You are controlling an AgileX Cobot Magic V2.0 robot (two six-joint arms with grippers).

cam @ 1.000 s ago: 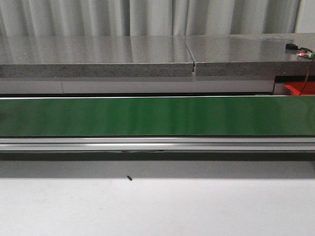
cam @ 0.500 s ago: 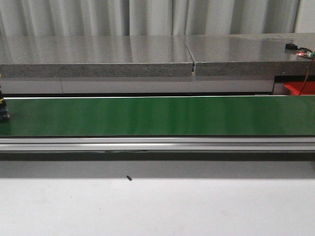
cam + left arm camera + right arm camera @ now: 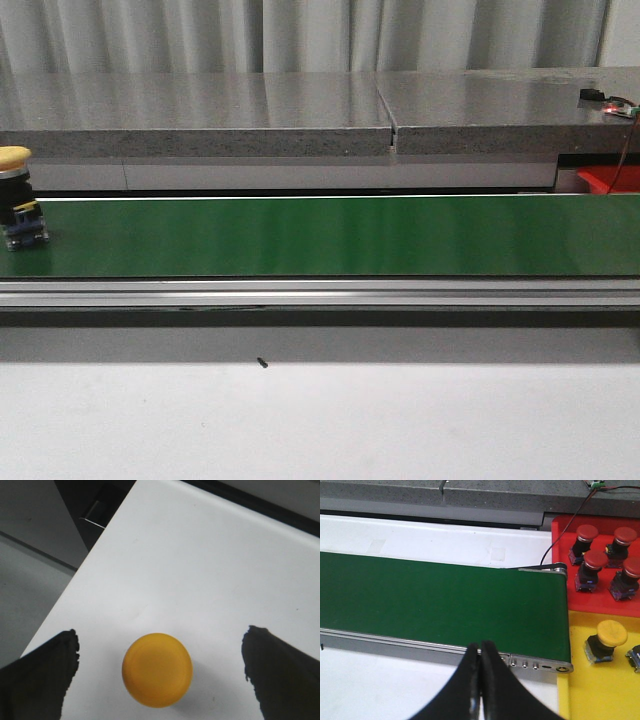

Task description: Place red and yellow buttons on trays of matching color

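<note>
A yellow button (image 3: 18,195) with a dark base stands at the far left end of the green conveyor belt (image 3: 330,236). In the left wrist view another yellow button (image 3: 157,669) stands on a white surface between the wide-apart fingers of my open left gripper (image 3: 160,672), untouched. My right gripper (image 3: 480,677) is shut and empty, over the belt's near rail. In the right wrist view a red tray (image 3: 565,575) holds several red buttons (image 3: 586,565), and a yellow tray (image 3: 600,690) holds a yellow button (image 3: 606,639). Neither gripper shows in the front view.
A grey stone ledge (image 3: 300,115) runs behind the belt, with a small circuit board and wire (image 3: 612,105) at its right end. A silver rail (image 3: 320,293) edges the belt's near side. White tabletop (image 3: 320,420) lies in front, with a small dark speck (image 3: 262,363).
A yellow button has ridden into the front view at the belt's far left and moved a little to the right. My left gripper has moved lower and sideways.
</note>
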